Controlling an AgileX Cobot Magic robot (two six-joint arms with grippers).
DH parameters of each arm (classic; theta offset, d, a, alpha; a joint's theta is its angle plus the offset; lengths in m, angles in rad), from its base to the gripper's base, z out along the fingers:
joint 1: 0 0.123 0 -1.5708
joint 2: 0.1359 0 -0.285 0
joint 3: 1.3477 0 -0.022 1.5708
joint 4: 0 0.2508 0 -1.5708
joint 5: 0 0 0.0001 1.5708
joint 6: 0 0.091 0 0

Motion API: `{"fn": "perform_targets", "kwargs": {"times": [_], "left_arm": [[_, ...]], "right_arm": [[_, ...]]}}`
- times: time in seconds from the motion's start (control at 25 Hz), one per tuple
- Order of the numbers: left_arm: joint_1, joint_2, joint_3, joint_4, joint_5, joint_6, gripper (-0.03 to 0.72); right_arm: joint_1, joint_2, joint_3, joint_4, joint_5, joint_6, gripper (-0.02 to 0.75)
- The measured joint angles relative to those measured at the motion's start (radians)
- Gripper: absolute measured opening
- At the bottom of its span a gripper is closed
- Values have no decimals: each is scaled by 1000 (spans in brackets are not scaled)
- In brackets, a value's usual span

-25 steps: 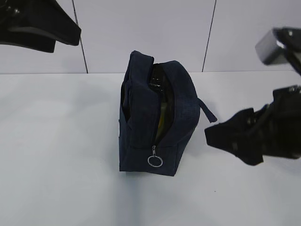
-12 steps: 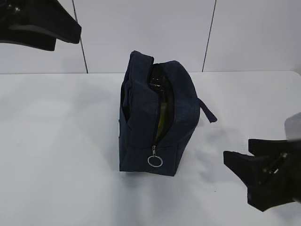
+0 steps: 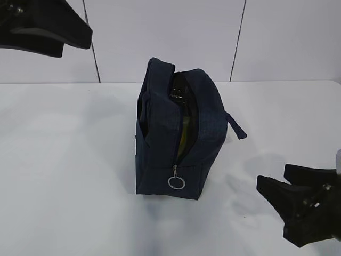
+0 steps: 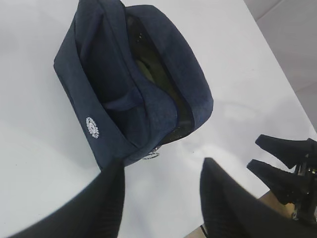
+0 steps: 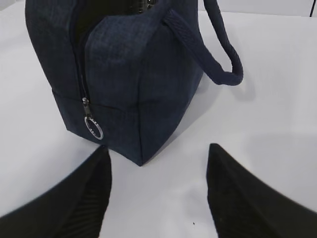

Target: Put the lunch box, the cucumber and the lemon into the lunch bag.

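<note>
Shadow fills most of the unzipped slit along the top of the boxy dark navy fabric lunch bag point(image 3: 173, 136), standing upright on the white table point(image 3: 64, 160). Inside, only a glossy dark green sliver shows near the far end, likely the long cucumber point(image 3: 177, 90), and a dull yellowish patch lower down, maybe the small yellow lemon point(image 3: 184, 133), too dim to call. No sign of the clear lunch box with the sage-green lid; if it's in the bag, it's buried. The silver ring zipper pull point(image 3: 176, 183) hangs low on the bag's near end, and one strap handle point(image 3: 235, 124) droops off the bag's right side.

Left gripper point(image 4: 161, 186) hovers above and left of the bag, tilted down at it, jaws apart, holding nothing; its tips are visible in the exterior view. Right gripper point(image 3: 277, 184) sits low, right of the bag and well apart, level with the table, black fingers point(image 3: 298, 205) spread and empty, pointing at the bag.
</note>
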Motion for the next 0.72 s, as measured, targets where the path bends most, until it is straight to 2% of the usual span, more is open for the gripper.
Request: {"fn": "perform_targets", "kwargs": {"times": [0.12, 0.28, 0.44, 0.64, 0.72], "left_arm": [[0, 0, 0, 0, 0, 0, 361], [0, 0, 0, 0, 0, 0, 361], [0, 0, 0, 0, -4, 0, 361], [0, 0, 0, 21, -10, 0, 361], [0, 0, 0, 38, -11, -11, 361]], "right_arm": [[0, 36, 0, -3, -48, 10, 464], [0, 110, 0, -136, -113, 41, 464], [0, 205, 0, -222, -177, 68, 464], [0, 329, -2, -350, -350, 109, 463], [0, 388, -4, -359, -409, 114, 463]]}}
